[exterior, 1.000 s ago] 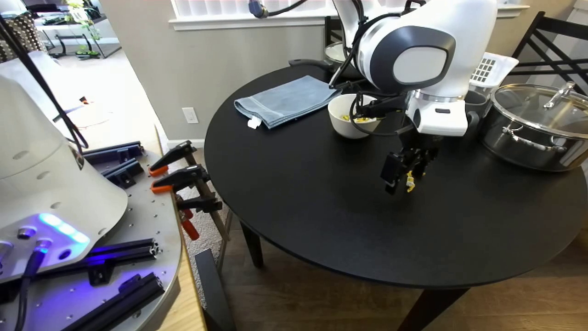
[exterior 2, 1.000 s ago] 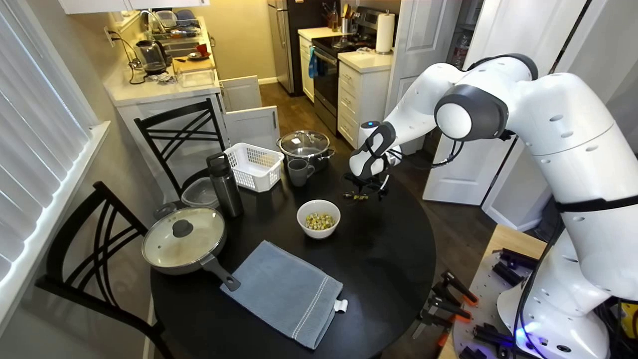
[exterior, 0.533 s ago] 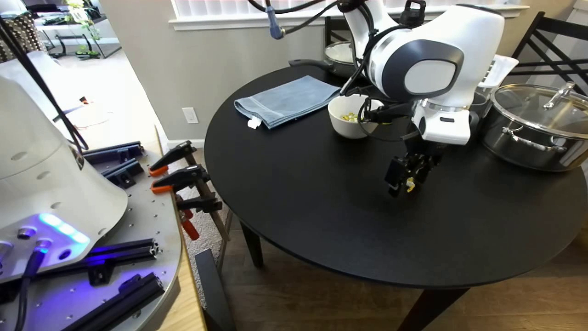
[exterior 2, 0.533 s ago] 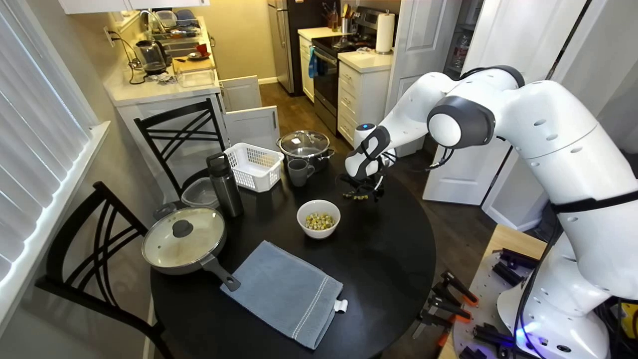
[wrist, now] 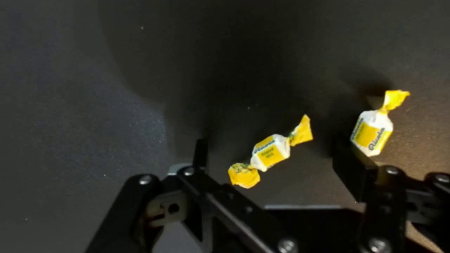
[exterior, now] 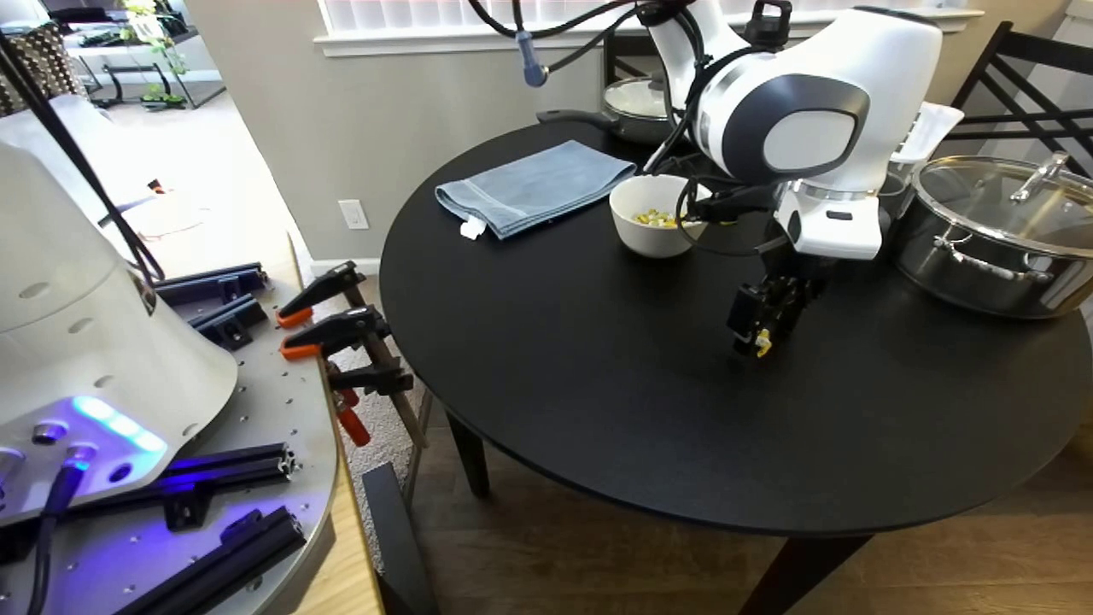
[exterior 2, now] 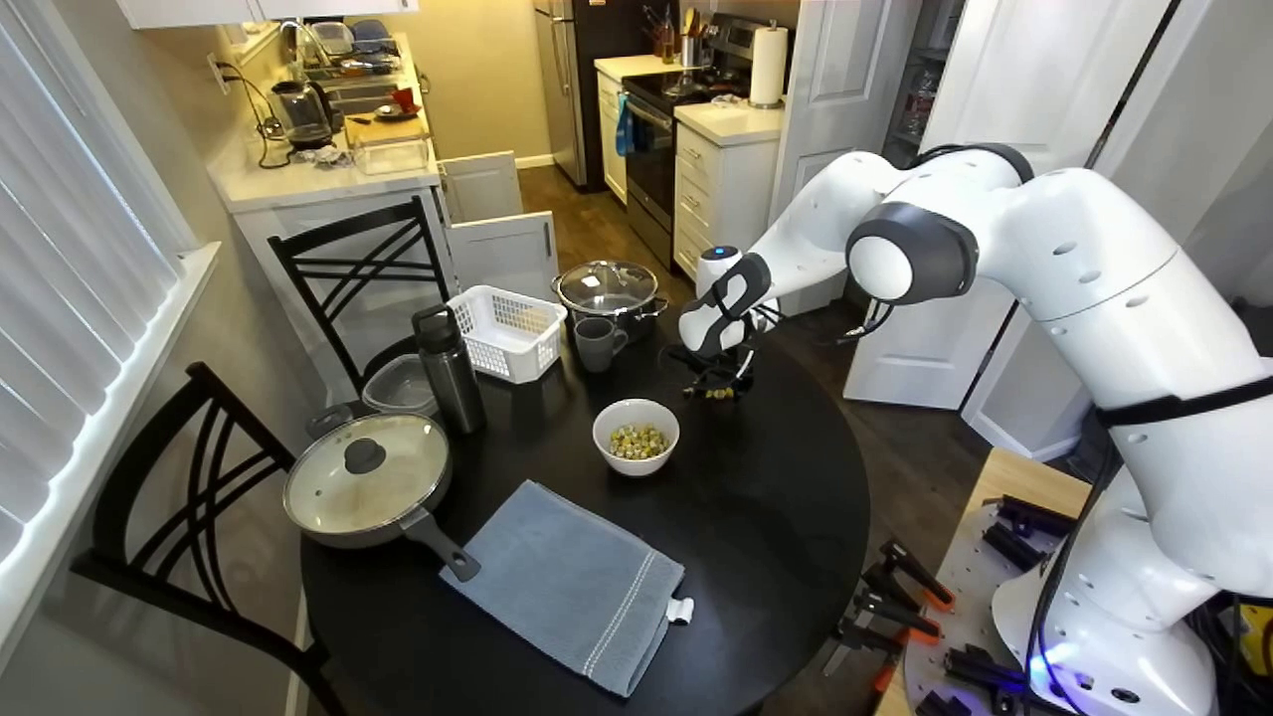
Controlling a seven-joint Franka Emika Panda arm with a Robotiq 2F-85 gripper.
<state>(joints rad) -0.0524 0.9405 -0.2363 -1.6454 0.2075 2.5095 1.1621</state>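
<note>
The gripper (wrist: 276, 163) is set with its jaws apart, and nothing is clamped; the nearer candy (wrist: 270, 153) is laid on the table (exterior: 598, 384) between the jaws, with one jaw seen at its 9 o'clock and the other at its 3 o'clock in the wrist view. Over the last second, the gripper has been moved slightly farther out over the table, as shown in both exterior views, while no shift of the candy can be made out; the jaws are therefore judged to be lined up around it, with no grip taken. On the nearer candy, "Ricola" is printed along the upper edge and "Original" can be read below; the short word beneath is too blurred to be confirmed. A second candy (wrist: 372, 133), on which "Ricola" is printed twice, is located just beyond the 3 o'clock jaw; whether contact is made cannot be told. Farther off, at 8 o'clock from the gripper in an exterior view, a white bowl (exterior 2: 636, 466) is partly filled with yellow-and-white pieces (exterior 2: 638, 442), on which no writing can be read. A grey mug (exterior 2: 595, 345) is placed at 10 o'clock, and a folded towel (exterior 2: 577, 587) at 7 o'clock; its white tag (exterior 2: 680, 610) cannot be read.
</note>
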